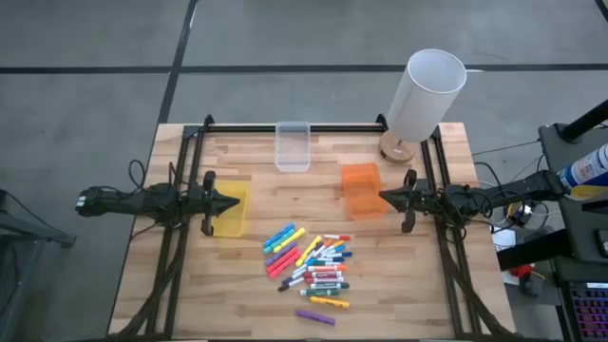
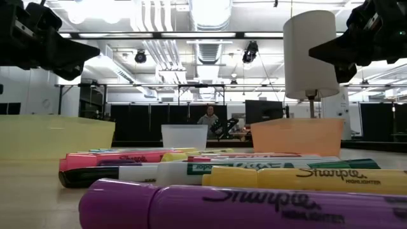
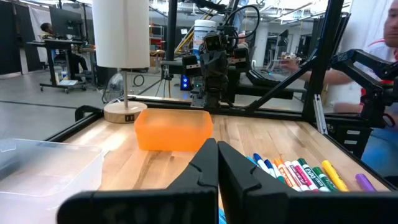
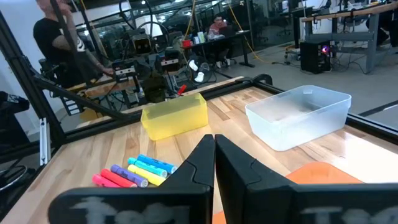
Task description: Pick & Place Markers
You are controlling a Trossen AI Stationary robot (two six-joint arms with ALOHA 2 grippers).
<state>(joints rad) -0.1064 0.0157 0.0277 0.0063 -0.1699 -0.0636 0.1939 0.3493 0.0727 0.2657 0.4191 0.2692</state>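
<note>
Both grippers, left (image 1: 233, 201) and right (image 1: 385, 197), hover pinched shut and empty above the desk's side edges; markers (image 1: 310, 266) lie heaped near its front edge. Only the low view shows their Sharpie lettering.

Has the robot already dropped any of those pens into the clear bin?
No, the clear bin looks empty from above, and the pens lie piled on the table.

Yellow bin (image 1: 231, 209), clear bin (image 1: 293, 146), orange bin (image 1: 361, 189), white lamp (image 1: 423, 99), wooden table (image 1: 399, 285)
</note>
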